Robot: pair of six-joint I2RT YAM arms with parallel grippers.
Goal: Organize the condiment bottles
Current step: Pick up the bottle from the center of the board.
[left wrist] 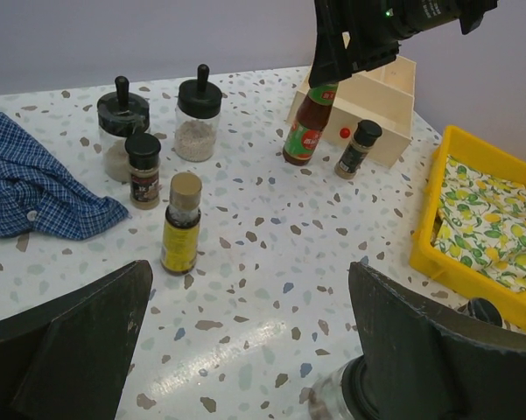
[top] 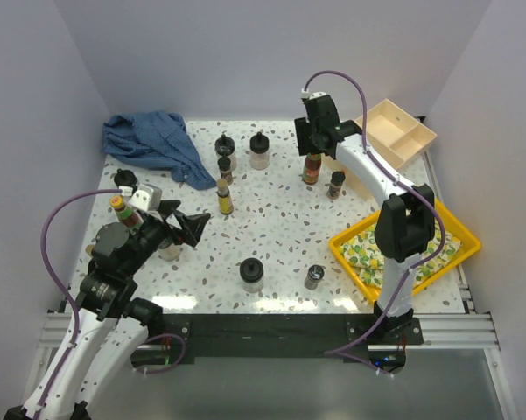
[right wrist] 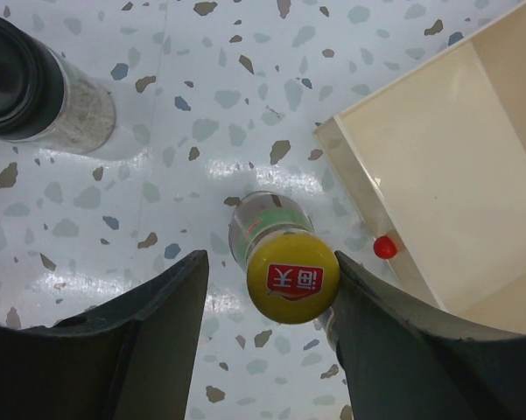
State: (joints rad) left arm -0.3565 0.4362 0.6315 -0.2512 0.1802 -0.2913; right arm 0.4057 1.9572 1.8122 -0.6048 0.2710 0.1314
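My right gripper [top: 313, 142] is open, its fingers on either side of the yellow cap of a slim sauce bottle [right wrist: 291, 278] that stands upright by the beige tray; the cap is close to the right finger. The bottle also shows in the top view [top: 312, 168] and the left wrist view [left wrist: 308, 122]. My left gripper [top: 189, 226] is open and empty high over the table [left wrist: 249, 289], with a clear black-lidded jar [left wrist: 368, 394] beyond its right finger. Two black-lidded jars [top: 226, 149] [top: 259, 150], a dark shaker [top: 225, 168] and a yellow-labelled bottle [top: 223, 197] stand at the back centre.
A beige divided tray [top: 394, 131] sits at the back right, a yellow tray [top: 455, 249] with a lemon-print cloth at the right, and a blue cloth [top: 153, 140] at the back left. More bottles stand near the left arm [top: 121, 206], at the front centre [top: 251, 274] [top: 314, 277], and beside the sauce bottle [top: 335, 184].
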